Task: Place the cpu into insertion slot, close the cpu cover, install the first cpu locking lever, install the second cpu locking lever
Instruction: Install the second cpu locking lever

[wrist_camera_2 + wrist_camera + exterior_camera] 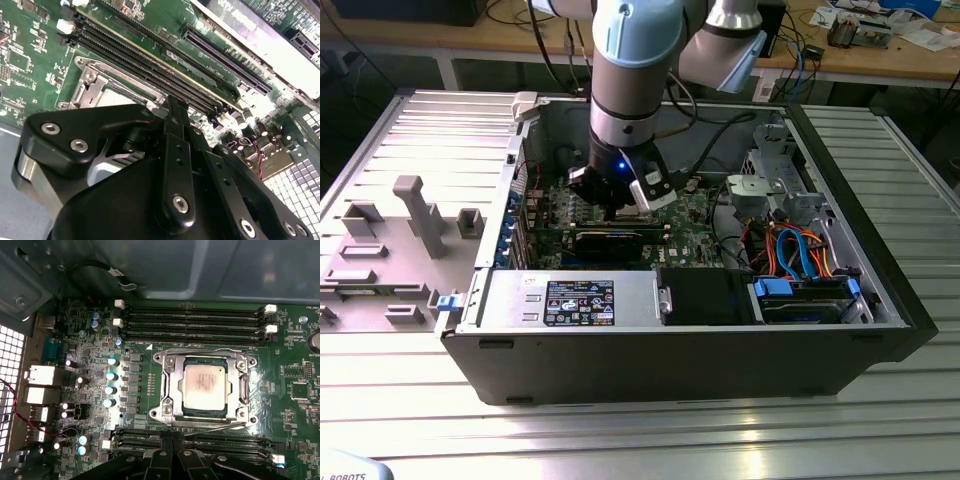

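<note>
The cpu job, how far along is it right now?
Done, by the look of it: in the first wrist view the cpu sits in the socket and the cpu cover lies flat around it. A thin lever rod runs along one socket edge; whether it is latched is unclear. In hand: nothing visibly; the gripper hangs beside the socket. Both levers still need confirming.

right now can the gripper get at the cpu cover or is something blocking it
Probably yes. The gripper hangs inside the open case beside the socket, and in the first wrist view nothing lies over the cpu cover or the cpu seated in its window.
</note>
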